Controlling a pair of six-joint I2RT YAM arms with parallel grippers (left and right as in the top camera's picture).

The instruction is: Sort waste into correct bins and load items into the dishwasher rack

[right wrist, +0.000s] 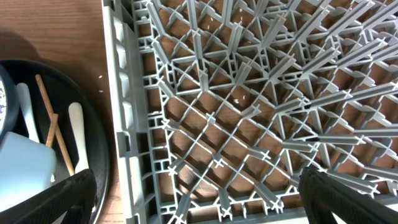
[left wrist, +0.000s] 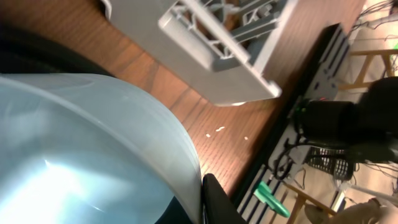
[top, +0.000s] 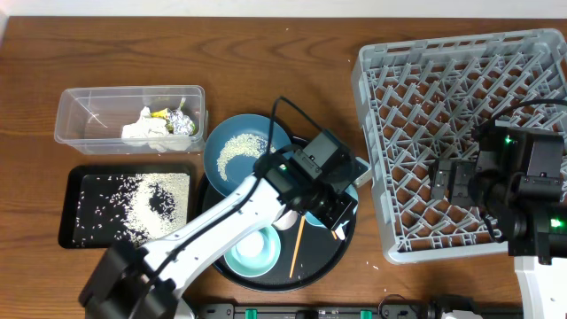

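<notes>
1. The step in hand looks like loading dishes. The waste part seems largely done: the tissue and wrappers lie in the clear tub (top: pixel 128 115) toward the far left corner of the table, and rice is spread in the shallow black tray (top: pixel 128 208) by the left edge.
2. The left claw (top: pixel 337 215) holds the light blue bowl (top: pixel 352 190) up above the round black tray (top: pixel 310 273) at the middle of the near edge. It is on the side facing the rack (top: pixel 461 133).
3. In the left wrist view the bowl fills most of the frame and a dark finger (left wrist: pixel 214 202) lies on each side of its rim. The claw has closed on the rim.
4. The right claw (top: pixel 450 182) hangs over the rack on the right side of the table, fingers wide apart and empty.
5. The claw already pinches the rim. The bowl must then go up over the rack's wall and down between the pegs.
6. Left to do, I judge: the dark blue plate (top: pixel 244 151) carries rice, and the teal bowl (top: pixel 251 251), chopsticks (right wrist: pixel 53 127) and white utensils (right wrist: pixel 78 134) wait on the round tray.
</notes>
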